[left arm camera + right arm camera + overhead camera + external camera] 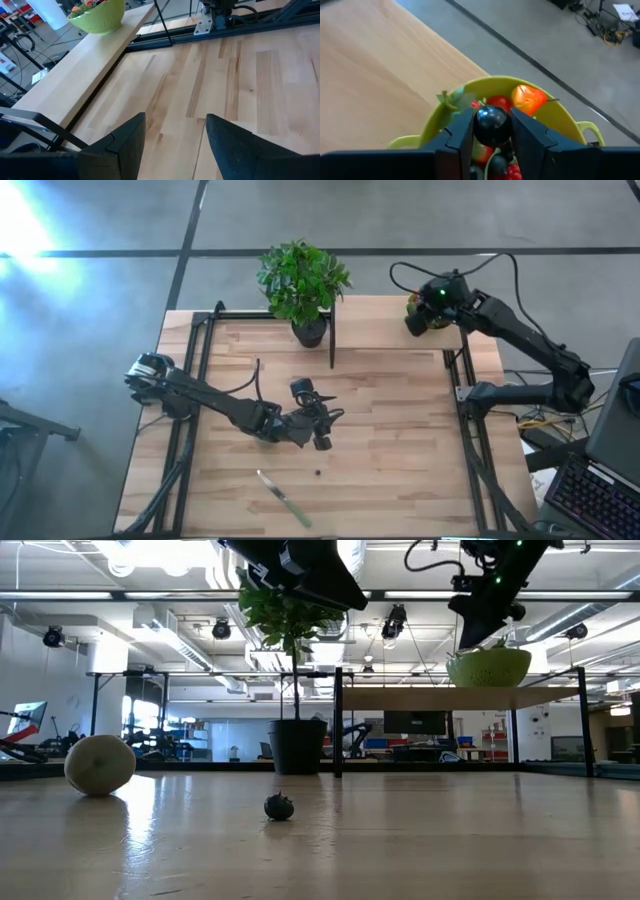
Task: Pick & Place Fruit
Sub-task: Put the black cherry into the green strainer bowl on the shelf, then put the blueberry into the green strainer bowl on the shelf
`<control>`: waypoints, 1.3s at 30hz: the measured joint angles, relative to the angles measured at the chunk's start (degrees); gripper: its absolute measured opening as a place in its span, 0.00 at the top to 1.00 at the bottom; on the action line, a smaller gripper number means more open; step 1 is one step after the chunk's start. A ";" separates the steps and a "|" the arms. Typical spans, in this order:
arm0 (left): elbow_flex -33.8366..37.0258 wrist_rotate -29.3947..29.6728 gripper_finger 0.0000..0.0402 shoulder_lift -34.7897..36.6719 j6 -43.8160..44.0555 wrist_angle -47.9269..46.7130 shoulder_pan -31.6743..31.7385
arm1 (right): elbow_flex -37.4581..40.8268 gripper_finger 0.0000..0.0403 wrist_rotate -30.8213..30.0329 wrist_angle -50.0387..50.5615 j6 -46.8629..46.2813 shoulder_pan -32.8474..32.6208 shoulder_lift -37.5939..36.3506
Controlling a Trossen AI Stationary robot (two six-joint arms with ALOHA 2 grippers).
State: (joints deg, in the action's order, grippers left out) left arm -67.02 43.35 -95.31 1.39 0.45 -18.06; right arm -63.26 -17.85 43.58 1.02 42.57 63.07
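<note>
A: Two arms show in the high view. The right claw (428, 308) hangs over the lime-green bowl (441, 317) on the raised shelf, just right of the potted plant (303, 285). The left claw (318, 423) sits well in front of the plant, above bare bench (400, 430). One tiny dark berry (318, 473) lies farther forward still, and a green-handled knife (283, 498) lies beyond that.

B: And from bench height?

A: That dark berry (279, 806) rests well in front of the plant pot (297, 746), with a dull-green ball (100, 764) off to the left. The bowl (488, 667) stands on the shelf beside the plant.

B: What does the left wrist give?

A: Its fingers (127, 142) are spread wide with nothing between them, only planks; the bowl (100, 15) sits far off.

B: And the right wrist?

A: The right claw (491, 131) is pinching a glossy dark berry (492, 123) directly above the bowl (470, 95), which already holds red and orange fruit (527, 99).

B: So which step?

A: I judge it the drop-off. The next move calls for parting those fingers so the berry falls inside the rim, while the left claw stays about where it is, behind the loose berry.
</note>
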 joint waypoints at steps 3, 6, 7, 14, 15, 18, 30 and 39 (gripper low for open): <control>0.00 0.00 0.47 0.00 -0.02 -0.02 0.00 | 0.16 0.75 -0.09 0.61 0.22 1.08 1.69; 0.00 0.00 0.47 0.00 -0.02 -0.02 0.00 | 0.77 0.72 -0.10 0.83 0.38 2.03 2.67; 0.00 0.00 0.47 0.00 -0.03 -0.04 0.00 | 0.90 0.70 -0.10 0.85 0.39 2.35 2.93; 0.00 0.00 0.47 0.00 0.04 -0.04 0.00 | 0.74 0.58 -0.10 0.91 0.38 2.75 2.85; 0.00 0.00 0.47 0.00 0.05 -0.04 0.00 | 0.67 0.56 -0.08 0.91 0.39 2.74 2.66; 0.00 0.00 0.47 0.00 0.07 -0.04 0.00 | 0.20 0.52 -0.10 1.00 0.41 2.71 2.23; 0.00 -0.97 0.47 0.09 0.18 -1.14 -0.22 | -2.77 0.48 9.15 1.21 2.14 -1.82 -2.80; 0.00 -15.08 0.47 0.09 0.92 -5.28 -0.62 | 2.65 0.56 8.84 0.81 -0.19 -16.28 -10.49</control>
State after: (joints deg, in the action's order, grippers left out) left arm -67.02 28.27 -95.22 2.31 -4.83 -18.68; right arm -60.61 -9.01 44.38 0.83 26.28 52.58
